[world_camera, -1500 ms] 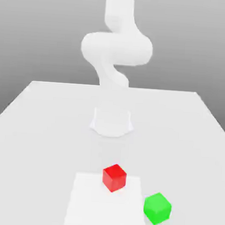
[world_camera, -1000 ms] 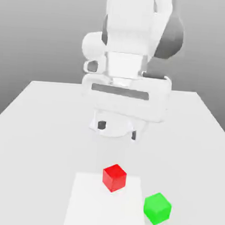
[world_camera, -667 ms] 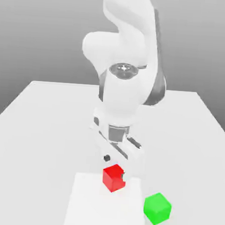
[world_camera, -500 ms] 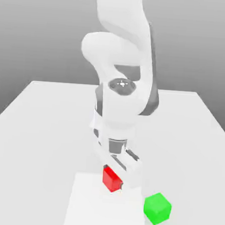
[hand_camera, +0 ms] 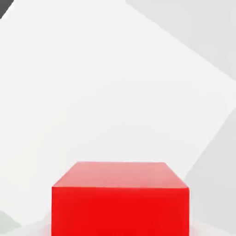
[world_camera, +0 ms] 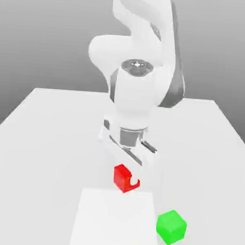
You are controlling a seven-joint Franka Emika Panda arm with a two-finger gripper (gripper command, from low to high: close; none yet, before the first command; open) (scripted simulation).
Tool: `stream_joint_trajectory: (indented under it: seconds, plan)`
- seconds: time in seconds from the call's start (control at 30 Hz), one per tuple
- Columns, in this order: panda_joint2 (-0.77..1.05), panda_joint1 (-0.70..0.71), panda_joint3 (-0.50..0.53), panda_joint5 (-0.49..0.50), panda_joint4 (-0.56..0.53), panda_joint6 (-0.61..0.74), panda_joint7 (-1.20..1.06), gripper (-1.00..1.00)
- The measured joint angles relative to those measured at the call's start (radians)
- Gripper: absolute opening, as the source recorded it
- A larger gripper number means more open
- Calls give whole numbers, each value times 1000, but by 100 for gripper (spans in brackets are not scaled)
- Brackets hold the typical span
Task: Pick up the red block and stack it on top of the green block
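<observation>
Your jaws hold the red block (world_camera: pixel 123 177) clamped, clear of the worktop (world_camera: pixel 51 140). The green block (world_camera: pixel 171 227) sits on the worktop below them, offset toward the exterior view's right. Carry level, centre over it, then descend slowly.

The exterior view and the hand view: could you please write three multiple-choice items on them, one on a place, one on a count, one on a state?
1. Where does the green block sit in the exterior view?
A. toward the exterior view's right of the red block
B. on top of the red block
C. behind the arm's base

2. How many blocks are there?
A. one
B. two
C. four

3. What is the red block's state?
A. lying on the pale square
B. stacked on the green block
C. held in the gripper, off the table

Answers: 1 A, green lies lower and rightward; 2 B, one red, one green; 3 C, it hangs at the fingers above the square.
</observation>
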State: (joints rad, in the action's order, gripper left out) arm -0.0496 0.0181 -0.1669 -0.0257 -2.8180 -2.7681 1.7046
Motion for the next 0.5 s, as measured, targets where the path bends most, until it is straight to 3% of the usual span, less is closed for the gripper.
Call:
stream_joint_trajectory:
  seconds: [0.2,0.37,0.4,0.5]
  plan:
    - [84,-99,-48,39,212,128,-157,-100]
    - [236,-119,-22,119,254,20,-129,-100]
    - [267,-127,-12,135,256,-9,-119,100]
    - [267,-127,-12,135,256,-9,-119,100]
